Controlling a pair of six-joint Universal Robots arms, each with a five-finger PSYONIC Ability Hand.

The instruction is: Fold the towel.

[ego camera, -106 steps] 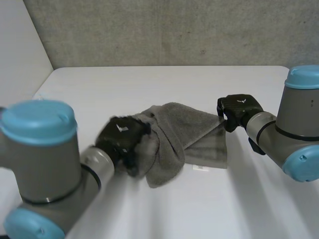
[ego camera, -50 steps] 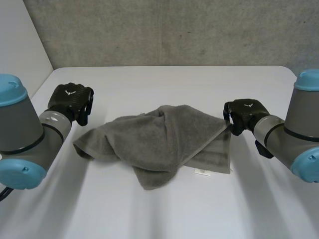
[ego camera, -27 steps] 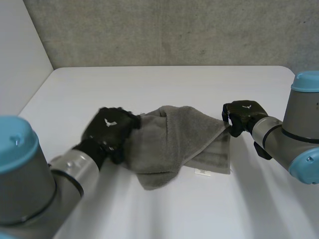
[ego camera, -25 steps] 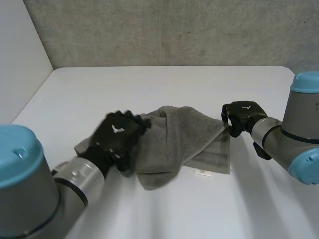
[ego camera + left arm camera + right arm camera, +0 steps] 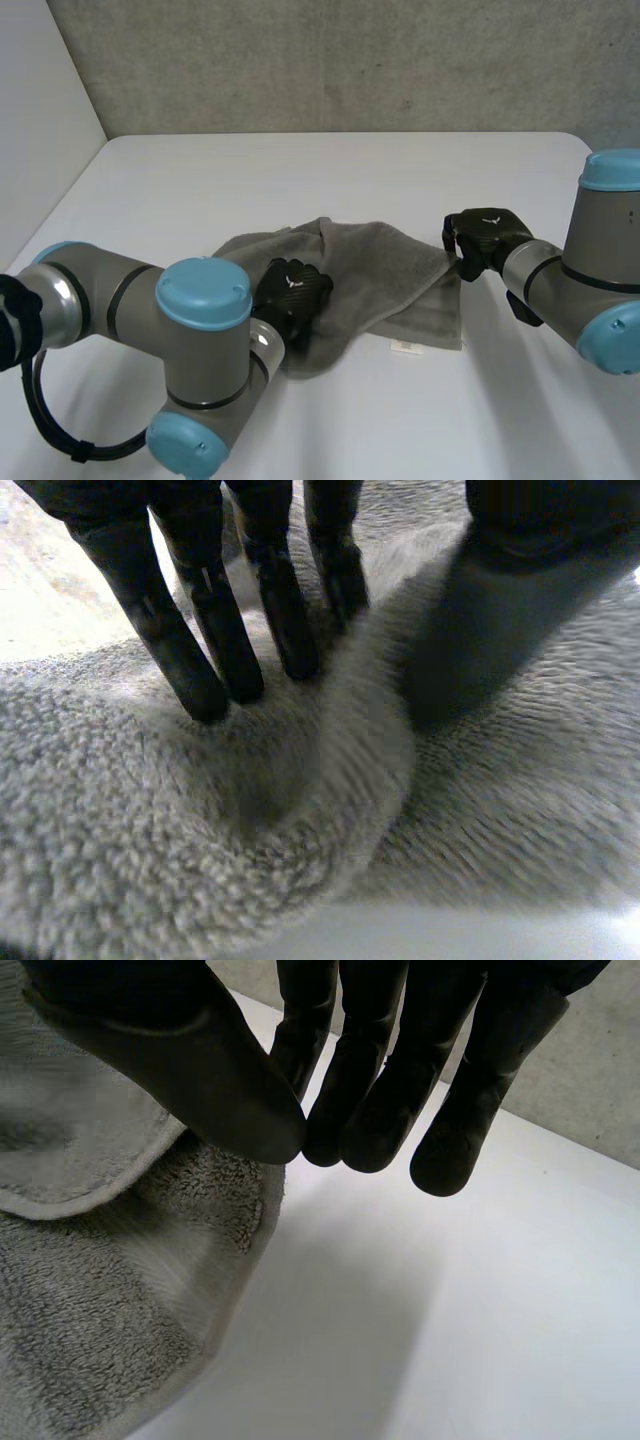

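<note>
A grey towel [image 5: 375,262] lies crumpled in the middle of the white table [image 5: 350,170]. My left hand [image 5: 291,292] rests on its near left part. In the left wrist view the fingers [image 5: 205,640] press into the towel [image 5: 150,860] and a raised fold stands between them and the thumb [image 5: 500,610], pinched. My right hand [image 5: 485,233] sits at the towel's far right corner. There the thumb [image 5: 190,1070] meets the fingers [image 5: 375,1090] over the hemmed edge of the towel [image 5: 90,1300], which rises to the thumb.
A small white label [image 5: 403,346] sticks out at the towel's near edge. A grey wall [image 5: 330,60] stands behind the table. The table's left edge [image 5: 60,200] runs diagonally. Bare tabletop [image 5: 450,1310] lies beyond the right hand's fingertips.
My left arm swung in from the towel's left side and its hand now sits lower on the near left part, fingers closing on a fold. The right hand has stayed at its corner.
</note>
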